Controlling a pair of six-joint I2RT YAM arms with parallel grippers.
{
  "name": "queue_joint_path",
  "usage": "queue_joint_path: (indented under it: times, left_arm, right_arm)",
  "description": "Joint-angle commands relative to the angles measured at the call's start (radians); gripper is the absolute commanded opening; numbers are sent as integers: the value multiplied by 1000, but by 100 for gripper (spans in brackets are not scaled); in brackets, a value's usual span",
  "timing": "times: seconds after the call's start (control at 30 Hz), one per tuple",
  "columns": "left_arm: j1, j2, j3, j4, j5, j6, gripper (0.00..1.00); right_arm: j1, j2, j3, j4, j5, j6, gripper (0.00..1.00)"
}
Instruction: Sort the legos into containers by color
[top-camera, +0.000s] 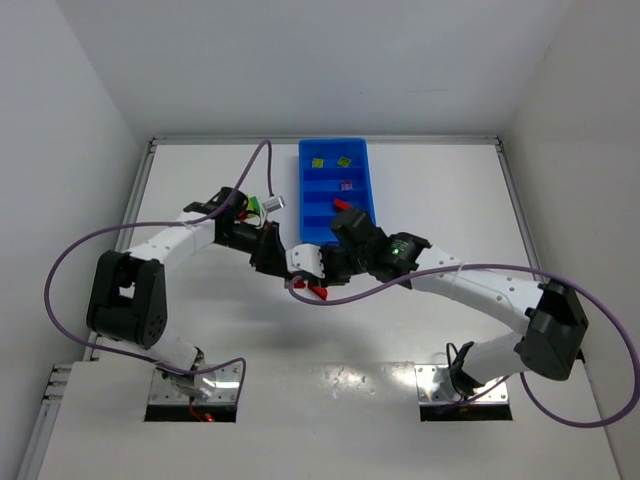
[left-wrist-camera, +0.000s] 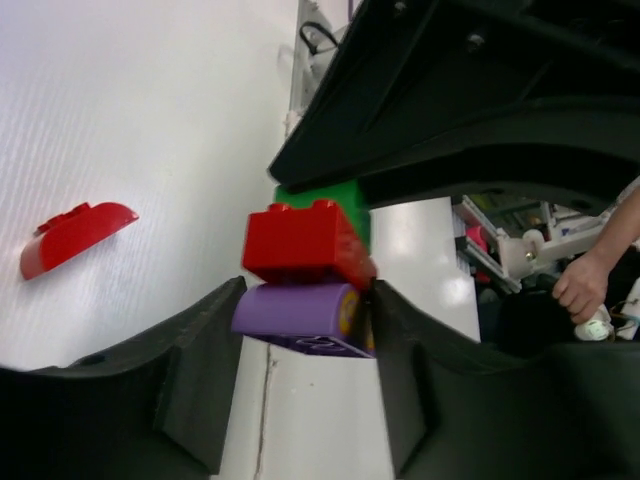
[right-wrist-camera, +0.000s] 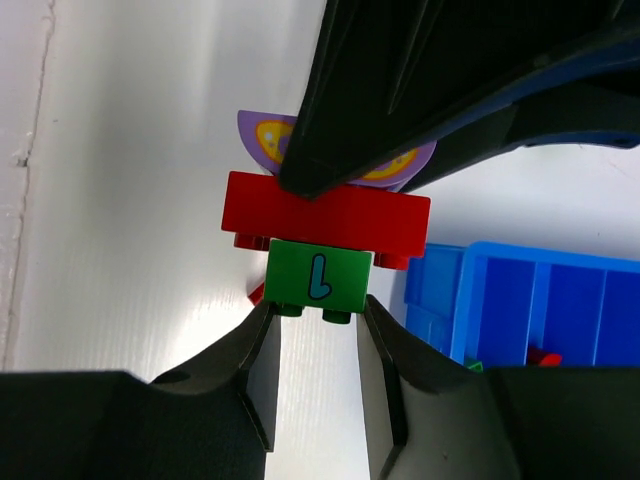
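Note:
A stacked cluster of legos hangs between my two grippers above the table: a purple brick, a red brick and a green brick marked with a letter. My left gripper has its jaws against both ends of the purple brick. My right gripper is shut on the green brick from the opposite side. In the top view both grippers meet just in front of the blue tray, and the cluster is mostly hidden there. The containers hold yellow-green bricks at the far end, a purple one and a red one.
A loose curved red brick lies on the white table below the grippers and shows as a red piece in the top view. The tray's near corner sits just right of the cluster. Purple cables loop over the table from both arms.

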Motion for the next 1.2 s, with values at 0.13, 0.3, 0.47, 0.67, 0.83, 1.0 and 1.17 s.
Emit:
queue_joint_path:
  times: [0.13, 0.3, 0.47, 0.67, 0.83, 1.0, 1.17]
  left_arm:
    - [5, -13, 24, 28, 70, 34, 21]
    - [5, -35, -8, 28, 50, 43, 9]
    - [14, -35, -17, 28, 39, 43, 8]
    - [23, -7, 12, 28, 15, 52, 8]
    - [23, 45, 142, 178, -95, -59, 8]
    - [-13, 88, 258, 423, -362, -317, 7]
    - [-78, 183, 427, 573, -796, -410, 7]
  right_arm:
    - [18, 17, 35, 71, 21, 24, 0]
    - [-11, -9, -20, 62, 88, 24, 0]
    - [-29, -100, -107, 39, 122, 24, 0]
    - [-39, -150, -169, 19, 159, 93, 0]
    - [-57, -189, -178, -48, 148, 182, 0]
    - [-95, -228, -169, -127, 128, 202, 0]
    - [-140, -252, -138, -203, 117, 251, 0]
